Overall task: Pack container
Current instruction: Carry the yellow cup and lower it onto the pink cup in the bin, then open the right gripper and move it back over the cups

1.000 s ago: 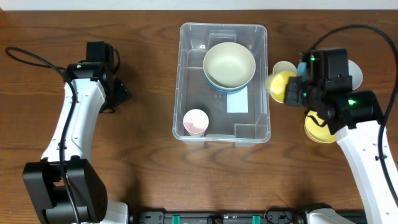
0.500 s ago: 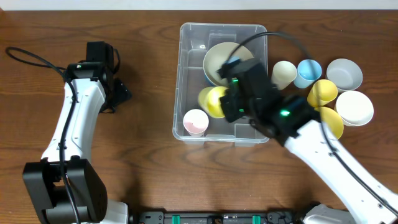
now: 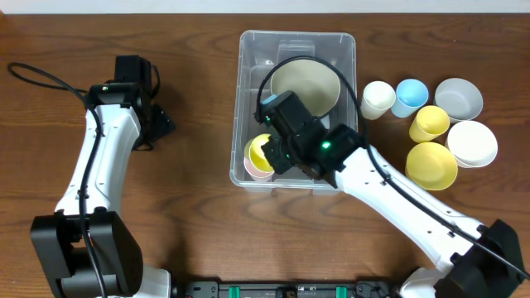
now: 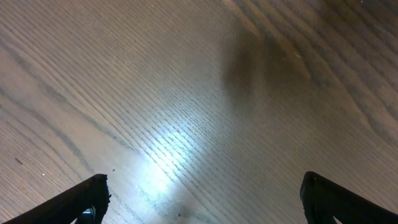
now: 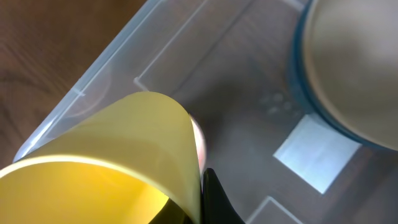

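Observation:
The container (image 3: 240, 99), a large clear bin, stands at the table's centre. A cream bowl (image 3: 308, 83) nested in a blue one lies in its far half. Its white label (image 5: 317, 152) shows on the base. My right gripper (image 3: 272, 154) is inside the near-left corner, shut on the rim of a yellow cup (image 3: 259, 151). In the right wrist view the yellow cup (image 5: 106, 168) hangs tilted just above a pink cup (image 5: 199, 140), of which only a sliver shows. My left gripper (image 4: 205, 199) is open over bare wood, far left of the bin.
Right of the bin stand a cream cup (image 3: 378, 98), a blue cup (image 3: 411, 95), another yellow cup (image 3: 430, 122), a pale bowl (image 3: 458, 98), a white bowl (image 3: 471, 142) and a yellow bowl (image 3: 431, 165). The right arm lies across the bin's near-right corner.
My right arm carried the yellow cup left from beside the bin, over its rim, to the near-left corner above the pink cup. The left arm has not moved.

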Controlling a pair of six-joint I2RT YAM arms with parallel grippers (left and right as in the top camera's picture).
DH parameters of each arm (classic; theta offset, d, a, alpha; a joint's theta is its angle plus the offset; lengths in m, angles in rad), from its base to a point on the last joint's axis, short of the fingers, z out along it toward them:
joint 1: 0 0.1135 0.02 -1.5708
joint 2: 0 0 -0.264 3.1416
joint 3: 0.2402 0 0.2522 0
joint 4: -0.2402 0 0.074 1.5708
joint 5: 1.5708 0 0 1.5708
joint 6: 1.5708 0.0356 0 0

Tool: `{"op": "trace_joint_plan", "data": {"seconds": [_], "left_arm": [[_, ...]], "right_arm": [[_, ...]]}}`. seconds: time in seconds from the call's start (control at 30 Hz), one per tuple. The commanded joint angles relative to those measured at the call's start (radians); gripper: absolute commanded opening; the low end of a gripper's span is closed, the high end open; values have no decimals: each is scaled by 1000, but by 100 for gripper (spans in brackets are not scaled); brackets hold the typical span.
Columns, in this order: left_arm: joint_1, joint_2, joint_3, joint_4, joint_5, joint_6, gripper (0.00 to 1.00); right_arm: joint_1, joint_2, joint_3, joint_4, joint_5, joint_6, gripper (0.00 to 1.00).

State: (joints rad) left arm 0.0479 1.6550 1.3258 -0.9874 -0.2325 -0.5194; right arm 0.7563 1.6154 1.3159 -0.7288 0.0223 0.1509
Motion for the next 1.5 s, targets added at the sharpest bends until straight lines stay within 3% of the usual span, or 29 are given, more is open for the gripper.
{"op": "trace_joint_plan", "data": {"seconds": [0.0,0.5,0.53,0.6,0.73,0.9,1.03,1.23,1.47], "left_arm": [[2,-4,-2,-3,-16,3,98],[2,-4,-2,-3,-16,3,98],[2,-4,-2,-3,-16,3,98],[2,-4,-2,-3,-16,3,98],[2,-4,-2,-3,-16,3,98],[2,-4,-2,-3,-16,3,98],[2,-4,-2,-3,-16,3,98],[2,-4,-2,-3,-16,3,98],[2,-4,-2,-3,-16,3,98]], "right_arm": [[18,6,14,0,7,-10,1],[18,6,14,-50,7,-10,3],[18,6,14,-49,7,-10,5],[18,6,14,-45,7,-10,32],[16,6,15,-17,7,-10,44],[2,-8,49,-1,13,-10,45],[-39,-39,114,-60,129,48,45],[-201,-117,187,-230,309,164,45],[-602,-167,188,-323,273,219,49]]}}
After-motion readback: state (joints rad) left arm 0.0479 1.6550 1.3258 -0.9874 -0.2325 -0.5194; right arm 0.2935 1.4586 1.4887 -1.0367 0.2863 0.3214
